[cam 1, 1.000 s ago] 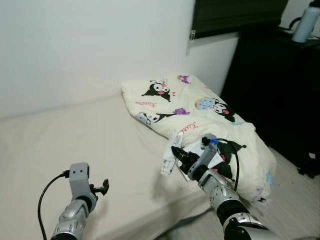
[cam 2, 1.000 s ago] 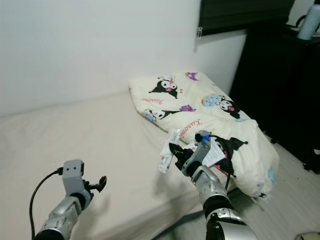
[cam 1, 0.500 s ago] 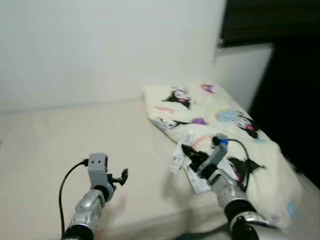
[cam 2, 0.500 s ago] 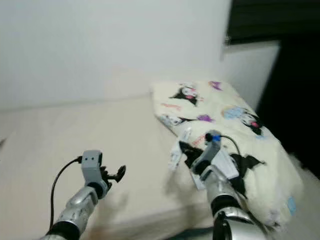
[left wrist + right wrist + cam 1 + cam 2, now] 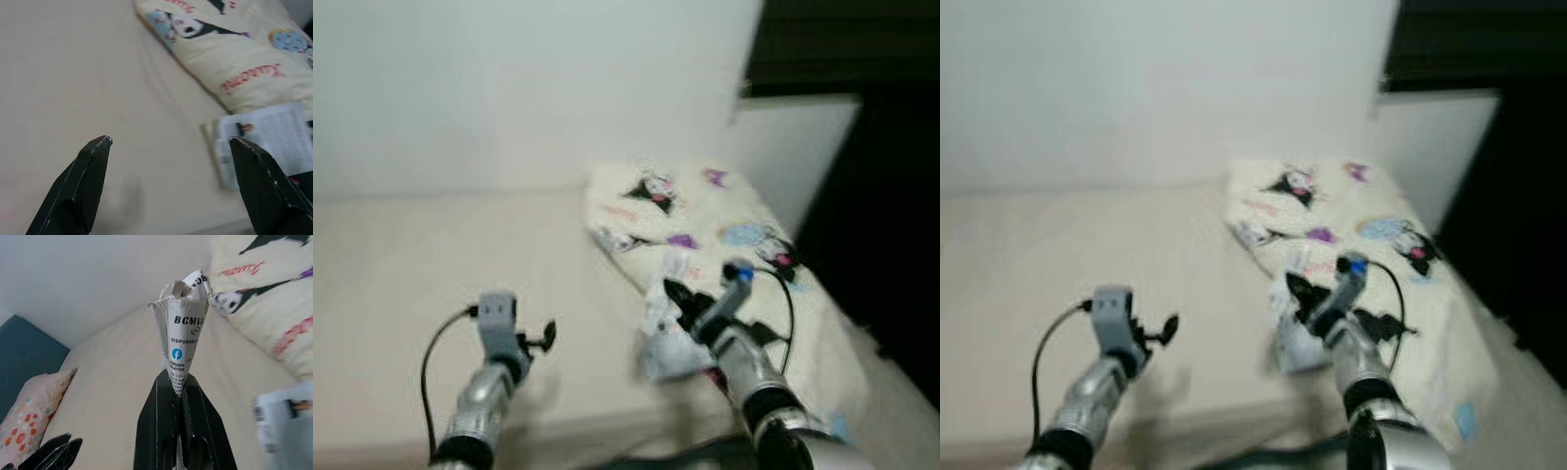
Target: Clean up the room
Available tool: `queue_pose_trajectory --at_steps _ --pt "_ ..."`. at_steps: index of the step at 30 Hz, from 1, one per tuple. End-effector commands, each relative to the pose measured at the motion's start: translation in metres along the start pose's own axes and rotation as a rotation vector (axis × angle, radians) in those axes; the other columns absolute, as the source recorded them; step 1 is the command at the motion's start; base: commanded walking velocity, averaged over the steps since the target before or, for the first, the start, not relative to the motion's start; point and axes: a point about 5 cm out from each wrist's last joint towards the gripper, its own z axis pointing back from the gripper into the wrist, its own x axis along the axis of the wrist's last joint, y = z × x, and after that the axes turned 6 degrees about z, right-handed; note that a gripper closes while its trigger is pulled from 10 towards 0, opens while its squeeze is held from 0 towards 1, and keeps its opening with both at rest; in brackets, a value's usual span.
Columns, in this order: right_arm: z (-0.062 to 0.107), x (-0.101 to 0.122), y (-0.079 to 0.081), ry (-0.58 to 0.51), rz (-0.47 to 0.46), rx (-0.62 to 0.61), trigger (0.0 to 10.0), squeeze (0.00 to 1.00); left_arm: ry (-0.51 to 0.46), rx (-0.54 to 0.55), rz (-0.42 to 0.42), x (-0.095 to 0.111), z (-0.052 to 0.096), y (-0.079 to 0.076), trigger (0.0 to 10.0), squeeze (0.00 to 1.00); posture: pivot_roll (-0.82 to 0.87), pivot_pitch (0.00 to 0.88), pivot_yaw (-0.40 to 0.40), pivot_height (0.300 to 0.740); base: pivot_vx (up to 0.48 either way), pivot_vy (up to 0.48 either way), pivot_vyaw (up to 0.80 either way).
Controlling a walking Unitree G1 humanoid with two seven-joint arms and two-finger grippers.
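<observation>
While the head views blur, I see my right gripper (image 5: 177, 382) clamped on a crumpled printed wrapper (image 5: 183, 340), held above the beige mattress (image 5: 431, 255) beside the cartoon-print duvet (image 5: 724, 211). My left gripper (image 5: 168, 147) hovers spread wide over the mattress, grasping nothing.

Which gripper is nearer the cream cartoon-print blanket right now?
Right. The right gripper, shut on a white printed paper wrapper, hangs beside the cream cartoon-print blanket near its edge. The left gripper, open, hovers over the bare beige mattress, well to the blanket's left.
</observation>
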Motion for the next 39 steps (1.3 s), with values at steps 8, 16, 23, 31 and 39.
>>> queue_pose_trajectory --at_steps 8,16,23,31,39 --pt "0.0005 0.0061 -0.0018 -0.045 -0.003 -0.002 10.0 0.0 -0.007 -0.015 0.019 0.0015 -0.0016 -0.0051 10.0 0.0 -0.1 0.0 -0.009 0.74 0.0 -0.48 0.06" --pt "0.0011 0.0048 -0.0047 -0.03 -0.001 -0.042 10.0 0.0 -0.017 0.017 0.055 0.0046 -0.0042 -0.0045 10.0 0.0 -0.11 0.0 -0.01 0.74 0.0 -0.172 0.51" --pt "0.0003 0.0045 -0.0026 -0.031 -0.009 -0.023 10.0 0.0 -0.03 0.008 0.031 0.0066 -0.004 -0.0051 10.0 0.0 -0.11 0.0 -0.01 0.74 0.117 0.0 0.0" --pt "-0.0018 0.003 0.0017 -0.02 0.005 0.001 10.0 0.0 -0.028 0.001 0.014 0.0067 -0.0041 -0.0054 10.0 0.0 -0.11 0.0 -0.01 0.74 0.31 0.0 0.0" --pt "-0.0013 -0.0017 0.0023 0.011 0.026 0.002 10.0 0.0 -0.03 -0.015 -0.03 0.0037 -0.0009 -0.0035 10.0 0.0 -0.12 0.0 -0.009 0.74 0.197 0.0 0.0"
